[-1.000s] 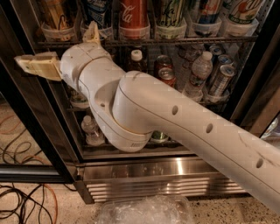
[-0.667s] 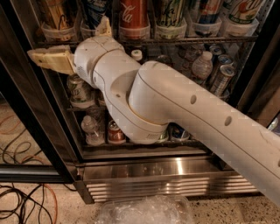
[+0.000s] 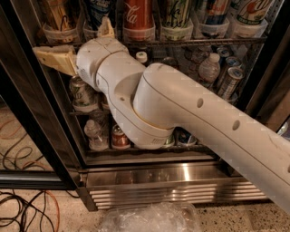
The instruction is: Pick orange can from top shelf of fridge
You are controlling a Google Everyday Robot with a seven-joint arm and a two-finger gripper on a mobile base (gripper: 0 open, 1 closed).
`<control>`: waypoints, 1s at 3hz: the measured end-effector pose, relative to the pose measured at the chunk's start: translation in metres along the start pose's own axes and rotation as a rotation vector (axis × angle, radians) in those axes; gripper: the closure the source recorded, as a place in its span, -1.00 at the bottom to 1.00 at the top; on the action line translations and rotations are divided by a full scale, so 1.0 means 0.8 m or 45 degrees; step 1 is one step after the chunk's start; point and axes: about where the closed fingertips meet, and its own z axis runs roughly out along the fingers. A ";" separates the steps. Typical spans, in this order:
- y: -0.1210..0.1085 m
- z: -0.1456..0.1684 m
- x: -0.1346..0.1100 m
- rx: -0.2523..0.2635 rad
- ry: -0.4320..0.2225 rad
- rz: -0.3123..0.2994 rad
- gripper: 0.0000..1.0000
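- The red can [image 3: 138, 14] on the top shelf [image 3: 204, 41] carries white Coca-Cola script, the only brand that reads clearly.
- The orange can [image 3: 58, 13] stands at the left end of that shelf in a translucent cup holder [image 3: 58, 32]. Its gold body has dark streaks and no legible writing, and its lid is cut off by the top edge.
- Between these two stands a blue-and-white can [image 3: 96, 11], partly covered by one finger. Its lettering cannot be read.
- Right of the Coca-Cola can come a green-and-white can [image 3: 174, 13], a red-and-blue can [image 3: 213, 10] and a green-and-red one [image 3: 250, 11]. Their tops are cropped and their labels cannot be made out.
- The gripper [image 3: 70, 35] sits in front of the top shelf's front edge, just below and right of the orange can. Its beige fingers [image 3: 54, 58] are spread wide, one pointing left and the other upward, with nothing held between them.
- The white arm [image 3: 190, 113] crosses from lower right and hides most of the fridge [image 3: 43, 122] interior behind it.
- Partly visible on the lower racks are a clear water bottle [image 3: 210, 68], a white-capped bottle [image 3: 141, 56], a green can [image 3: 81, 93], a small red can [image 3: 120, 137] and tilted silver-blue cans [image 3: 231, 79]. None has readable print.
- The ribbed stainless-steel base [image 3: 172, 181] runs below.
- Crinkled clear plastic [image 3: 149, 219] lies on the floor in front, cut by the bottom edge.
- Dark and orange cables [image 3: 22, 210] trail at the lower left.
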 end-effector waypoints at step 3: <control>0.000 0.000 0.000 0.000 0.000 0.000 -0.34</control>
